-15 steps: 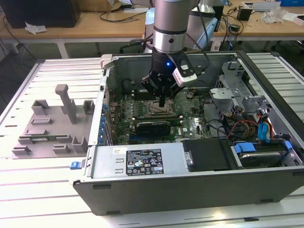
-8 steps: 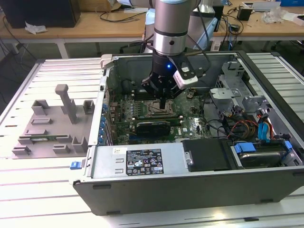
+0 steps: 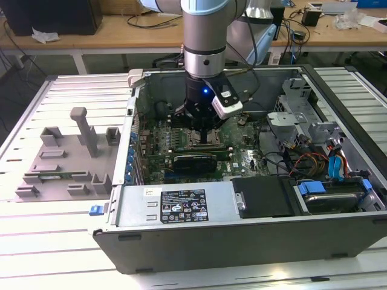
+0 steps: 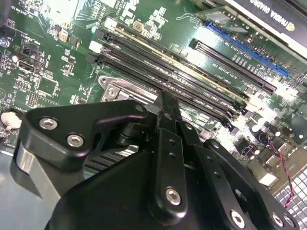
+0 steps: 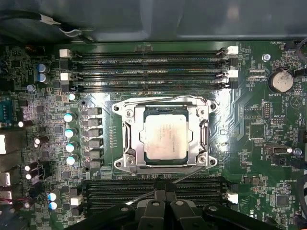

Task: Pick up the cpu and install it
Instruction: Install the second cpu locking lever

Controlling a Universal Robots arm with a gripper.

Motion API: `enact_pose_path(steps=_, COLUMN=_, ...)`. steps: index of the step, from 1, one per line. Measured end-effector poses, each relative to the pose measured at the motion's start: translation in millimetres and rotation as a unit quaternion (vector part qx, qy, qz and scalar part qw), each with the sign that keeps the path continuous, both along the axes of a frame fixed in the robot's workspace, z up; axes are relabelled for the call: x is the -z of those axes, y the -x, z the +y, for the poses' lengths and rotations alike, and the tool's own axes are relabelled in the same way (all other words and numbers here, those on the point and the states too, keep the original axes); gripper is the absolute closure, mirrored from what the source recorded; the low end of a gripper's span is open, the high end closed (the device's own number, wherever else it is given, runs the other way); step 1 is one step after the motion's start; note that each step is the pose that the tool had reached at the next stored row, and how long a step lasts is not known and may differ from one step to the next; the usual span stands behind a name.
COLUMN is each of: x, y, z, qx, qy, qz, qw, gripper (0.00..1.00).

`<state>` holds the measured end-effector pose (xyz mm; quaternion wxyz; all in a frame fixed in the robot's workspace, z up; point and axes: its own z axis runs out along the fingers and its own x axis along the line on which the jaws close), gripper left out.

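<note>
cpu [image 5: 165, 139]: sits flat in the socket frame [image 5: 128, 143] on the green board [image 5: 249, 120].
end effector [image 5: 165, 195]: hangs just over the socket; fingers look closed together, holding nothing.
Do it well: I think stay straight and gentle.
Hard to see: fingertips are partly cut off.

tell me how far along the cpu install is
The cpu already sits flat inside the socket frame on the motherboard, so pickup and placement look done. The gripper hangs just beside the socket and appears to hold nothing. Whether the socket's retention frame is latched cannot be told.
</note>
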<state>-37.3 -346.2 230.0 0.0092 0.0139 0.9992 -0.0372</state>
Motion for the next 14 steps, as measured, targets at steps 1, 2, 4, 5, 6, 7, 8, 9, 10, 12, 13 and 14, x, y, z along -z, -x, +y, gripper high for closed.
enact_pose_path(steps=1, x=3.2, y=1.3, z=-0.1, qx=0.000, qy=0.0002, qz=-0.0012, qw=1.0000, gripper=0.89)
enact_pose_path(steps=2, x=3.5, y=1.4, z=0.0, qx=0.000, qy=0.0002, qz=-0.0012, qw=1.0000, gripper=0.89)
enact_pose_path(steps=4, x=3.8, y=1.4, z=-0.1, qx=0.000, qy=0.0004, qz=-0.0012, qw=1.0000, gripper=0.89)
enact_pose_path(steps=5, x=3.8, y=1.4, z=-0.1, qx=0.000, qy=0.0004, qz=-0.0012, qw=1.0000, gripper=0.89)
enact_pose_path(steps=6, x=3.9, y=1.4, z=-0.1, qx=0.000, qy=0.0004, qz=-0.0012, qw=1.0000, gripper=0.89)
enact_pose_path(steps=7, x=4.0, y=1.6, z=0.0, qx=0.000, qy=-0.0001, qz=-0.0013, qw=1.0000, gripper=0.89)
enact_pose_path(steps=8, x=4.1, y=2.2, z=-0.2, qx=0.000, qy=-0.0011, qz=-0.0014, qw=1.0000, gripper=0.89)
enact_pose_path(steps=9, x=4.1, y=3.6, z=-1.2, qx=0.000, qy=-0.0047, qz=-0.0017, qw=1.0000, gripper=0.89)
enact_pose_path(steps=10, x=4.4, y=5.6, z=-3.0, qx=0.000, qy=-0.0108, qz=-0.0024, qw=0.9999, gripper=0.89)
enact_pose_path(steps=12, x=4.9, y=7.4, z=-9.6, qx=0.000, qy=-0.0236, qz=-0.0028, qw=0.9997, gripper=0.89)
enact_pose_path(steps=13, x=5.4, y=8.1, z=-14.2, qx=0.000, qy=-0.0355, qz=-0.0031, qw=0.9994, gripper=0.89)
enact_pose_path(steps=14, x=5.4, y=8.5, z=-16.1, qx=0.000, qy=-0.0426, qz=-0.0032, qw=0.9991, gripper=0.89)
